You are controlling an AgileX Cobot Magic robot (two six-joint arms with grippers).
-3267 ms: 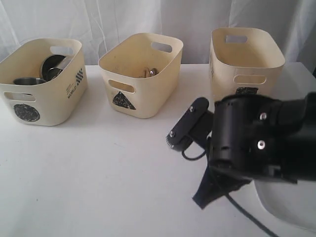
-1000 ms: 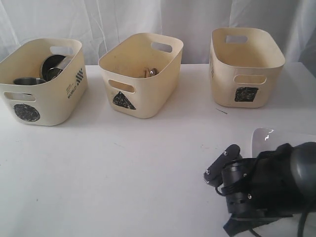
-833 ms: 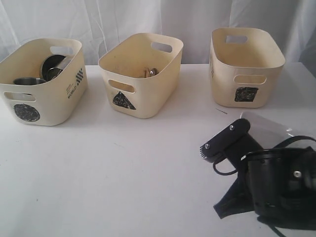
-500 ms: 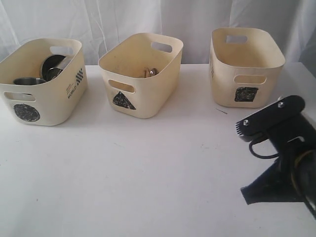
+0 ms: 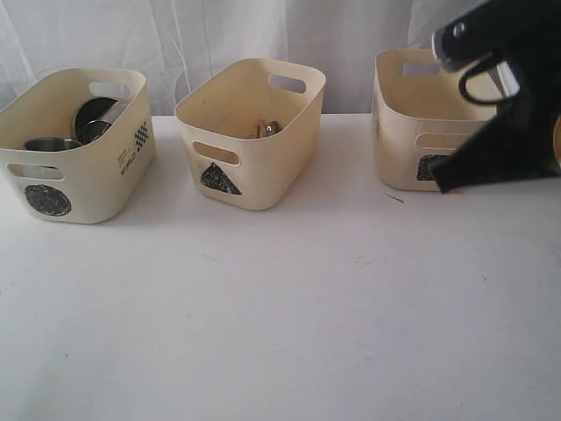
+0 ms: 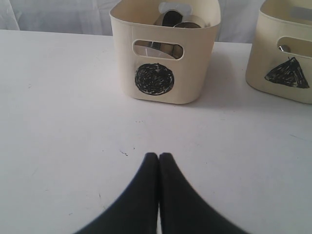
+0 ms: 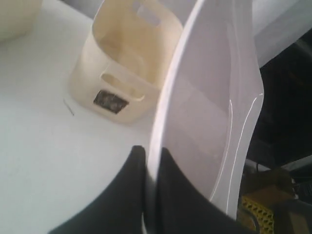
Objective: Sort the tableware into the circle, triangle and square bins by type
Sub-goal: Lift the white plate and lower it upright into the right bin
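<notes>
The circle bin [image 5: 74, 149] and triangle bin [image 5: 254, 140] hold things, and my right gripper [image 7: 152, 157] pinches the last plate [image 7: 209, 97] near the square bin [image 5: 401, 132] at two o'clock, left gripper [image 6: 159, 157] pressed together.

**Robot test bench, laboratory-type setting.**

Bare white table [image 5: 263, 333] backed wall to wall by a plain white curtain [image 5: 219, 35]. Three matching cream plastic bins set in a row, each hand-marked in black: circle bin [image 5: 96, 189], triangle bin [image 5: 263, 167], square bin [image 5: 399, 149]. Black robot arm [image 5: 508, 88] with exposed cable loop and screw heads above the table's right side. Dark room and yellow equipment [image 7: 263, 207] glimpsed past the table in the right wrist view, too blurred to identify.
</notes>
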